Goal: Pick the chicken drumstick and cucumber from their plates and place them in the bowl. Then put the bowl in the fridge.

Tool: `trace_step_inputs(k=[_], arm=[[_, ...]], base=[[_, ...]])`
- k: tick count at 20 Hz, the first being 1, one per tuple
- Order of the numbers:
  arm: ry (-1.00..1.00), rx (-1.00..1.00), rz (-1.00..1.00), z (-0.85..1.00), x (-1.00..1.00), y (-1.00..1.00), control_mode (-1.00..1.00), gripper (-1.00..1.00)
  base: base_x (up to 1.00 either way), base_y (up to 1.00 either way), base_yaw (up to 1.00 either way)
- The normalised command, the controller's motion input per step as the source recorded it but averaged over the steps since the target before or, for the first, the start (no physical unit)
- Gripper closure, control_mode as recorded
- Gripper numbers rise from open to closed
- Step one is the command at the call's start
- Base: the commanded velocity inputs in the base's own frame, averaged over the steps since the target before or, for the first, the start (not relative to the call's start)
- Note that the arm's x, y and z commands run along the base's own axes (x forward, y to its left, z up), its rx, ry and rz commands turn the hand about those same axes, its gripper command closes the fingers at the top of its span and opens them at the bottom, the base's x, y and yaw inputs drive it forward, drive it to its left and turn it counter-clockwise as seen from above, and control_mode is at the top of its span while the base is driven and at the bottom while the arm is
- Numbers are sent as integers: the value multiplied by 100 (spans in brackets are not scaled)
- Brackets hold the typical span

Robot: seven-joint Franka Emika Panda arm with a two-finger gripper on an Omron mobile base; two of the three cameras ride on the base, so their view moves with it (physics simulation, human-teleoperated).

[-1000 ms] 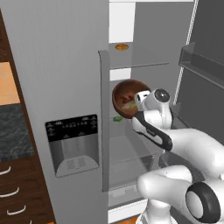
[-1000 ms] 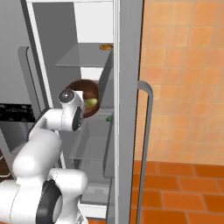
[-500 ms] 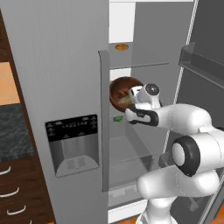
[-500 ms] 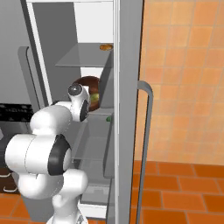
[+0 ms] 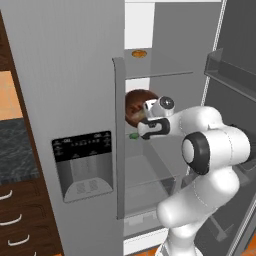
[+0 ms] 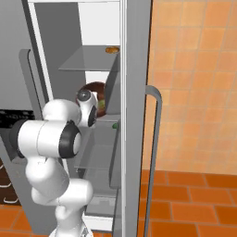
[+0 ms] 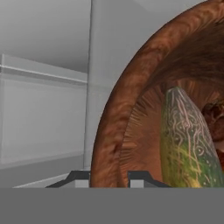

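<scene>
Inside the open fridge (image 5: 80, 60), the gripper (image 7: 109, 177) pinches the thick rim of the brown bowl (image 7: 127, 122) between its 2 fingertips, holding it tilted above a clear shelf (image 5: 150, 167), with the cucumber (image 7: 183, 140) and chicken drumstick (image 7: 215, 120) lying inside, just beyond the grip.

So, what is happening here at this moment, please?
The white robot arm holds the brown bowl inside the open fridge, at the level of a clear shelf. Its gripper has the jaws closed on the bowl's rim. The cucumber and the chicken drumstick lie in the bowl, so both foods are already loaded. The bowl looks tilted and is not yet set down on the shelf.
</scene>
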Motion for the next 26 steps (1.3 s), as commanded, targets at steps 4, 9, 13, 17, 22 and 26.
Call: trace_step_inputs(k=[4, 9, 13, 17, 22, 26], arm=[[0, 0, 0, -6, 57, 0, -100, 100], [6, -1, 0, -14, 37, 2, -100, 100], [0, -2, 0, -30, 4, 11, -100, -100], [-3, 0, 0, 3, 5, 13, -100, -100], [-12, 0, 0, 33, -33, 16, -100, -100], [-10, 0, 0, 28, -87, 8, -100, -100]], base=[[0, 0, 0], [0, 0, 0], [0, 0, 0], [0, 0, 0], [0, 0, 0], [0, 0, 0]])
